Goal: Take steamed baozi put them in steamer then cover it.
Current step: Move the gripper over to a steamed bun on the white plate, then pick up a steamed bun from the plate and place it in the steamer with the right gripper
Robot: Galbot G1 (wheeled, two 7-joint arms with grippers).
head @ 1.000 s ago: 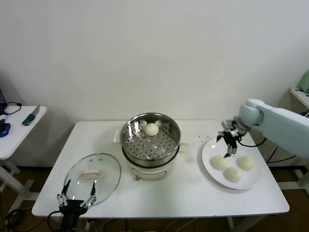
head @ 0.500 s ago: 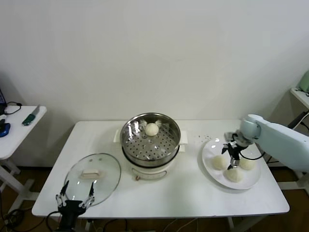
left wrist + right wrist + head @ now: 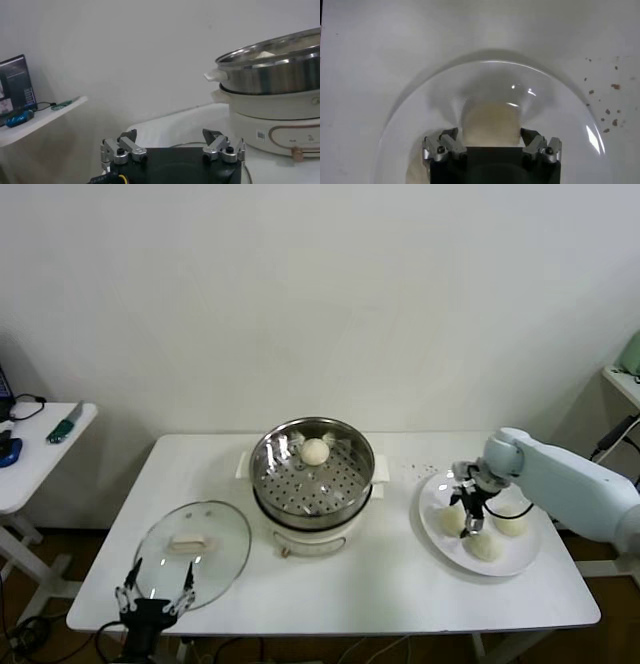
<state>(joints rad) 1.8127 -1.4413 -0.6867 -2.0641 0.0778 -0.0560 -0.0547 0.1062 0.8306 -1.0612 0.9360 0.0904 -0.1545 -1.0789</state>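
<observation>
While left gripper (image 3: pixel 157 592) idles agape, right gripper (image 3: pixel 470 514) down, jaws spread astride baozi (image 3: pixel 491 121).

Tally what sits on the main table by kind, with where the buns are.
Steamed baozi: 4, one in the steamer, three on the plate
Steamer: 1
White plate: 1
Glass lid: 1
Total: 7

The right pincer is down over the plate's leftmost bun; the left pincer is parked by the lid.
</observation>
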